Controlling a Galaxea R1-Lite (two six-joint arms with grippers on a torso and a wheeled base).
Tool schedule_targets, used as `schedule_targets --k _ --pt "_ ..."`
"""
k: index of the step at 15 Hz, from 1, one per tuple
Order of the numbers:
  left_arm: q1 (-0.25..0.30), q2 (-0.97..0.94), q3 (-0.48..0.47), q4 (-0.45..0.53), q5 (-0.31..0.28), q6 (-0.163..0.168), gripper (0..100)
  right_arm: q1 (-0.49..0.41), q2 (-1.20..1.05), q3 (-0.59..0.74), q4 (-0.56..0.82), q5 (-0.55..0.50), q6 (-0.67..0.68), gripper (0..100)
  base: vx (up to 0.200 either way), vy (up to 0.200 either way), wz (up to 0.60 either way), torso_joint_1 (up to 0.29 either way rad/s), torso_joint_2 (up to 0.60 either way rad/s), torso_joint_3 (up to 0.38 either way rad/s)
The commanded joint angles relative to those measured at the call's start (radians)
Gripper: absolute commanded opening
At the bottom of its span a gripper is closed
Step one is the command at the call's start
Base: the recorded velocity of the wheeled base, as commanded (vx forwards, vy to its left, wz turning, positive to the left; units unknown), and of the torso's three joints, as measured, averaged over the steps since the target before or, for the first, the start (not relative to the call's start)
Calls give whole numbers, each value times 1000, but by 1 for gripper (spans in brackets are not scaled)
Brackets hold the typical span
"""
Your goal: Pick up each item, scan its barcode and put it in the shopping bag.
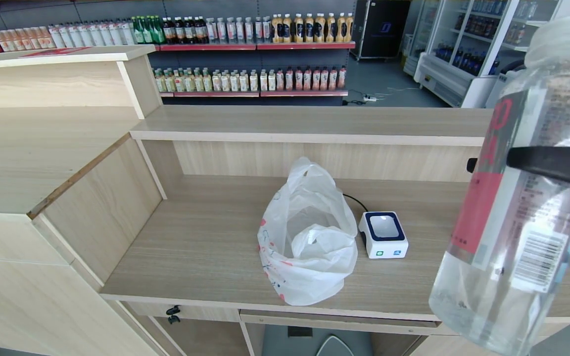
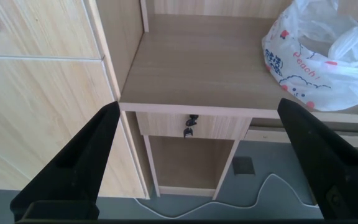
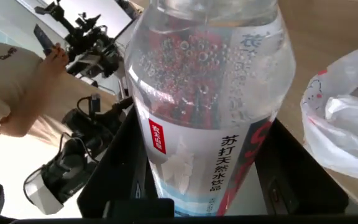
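Clear plastic bottle (image 1: 517, 198), seemingly full, weighty and slick, sits clamped mid-label in the right gripper (image 1: 537, 165), with the scanner (image 1: 383, 233) at the shopping bag's (image 1: 309, 237) three o'clock.

Clear drink bottle (image 1: 507, 277) clamped in my right gripper (image 1: 532, 165), close up.
I see one black finger (image 1: 557, 165) crossing its red label (image 1: 478, 207), barcode (image 1: 537, 262) facing me. Below and left of the jaws, the white shopping bag (image 1: 309, 247) stands open on the wooden counter (image 1: 196, 247), with the barcode scanner (image 1: 383, 234) just beside it on the jaws' side.
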Motion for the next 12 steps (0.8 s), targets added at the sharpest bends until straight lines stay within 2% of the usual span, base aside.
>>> schedule_targets --k 1,2,3,4,5,8,10,12 --pt "0 1 0 0 0 0 100 -140 24 -33 113 -2 -138 0 0 0 0 0 0 0" --pt "0 1 0 0 0 0 100 -305 44 -25 202 -2 -304 0 0 0 0 0 0 0" --pt "0 1 0 0 0 0 100 -340 51 -22 211 -2 -333 0 0 0 0 0 0 0" --pt "0 1 0 0 0 0 100 -487 77 -14 222 -26 -414 0 0 0 0 0 0 0" --pt "0 1 0 0 0 0 100 -549 91 3 220 -63 -454 0 0 0 0 0 0 0" --pt "0 1 0 0 0 0 100 -651 137 50 150 -83 -562 0 0 0 0 0 0 0" --pt "0 1 0 0 0 0 100 -720 159 102 47 -85 -655 0 0 0 0 0 0 0" --pt "0 1 0 0 0 0 100 -760 165 116 21 -83 -750 0 0 0 0 0 0 0"
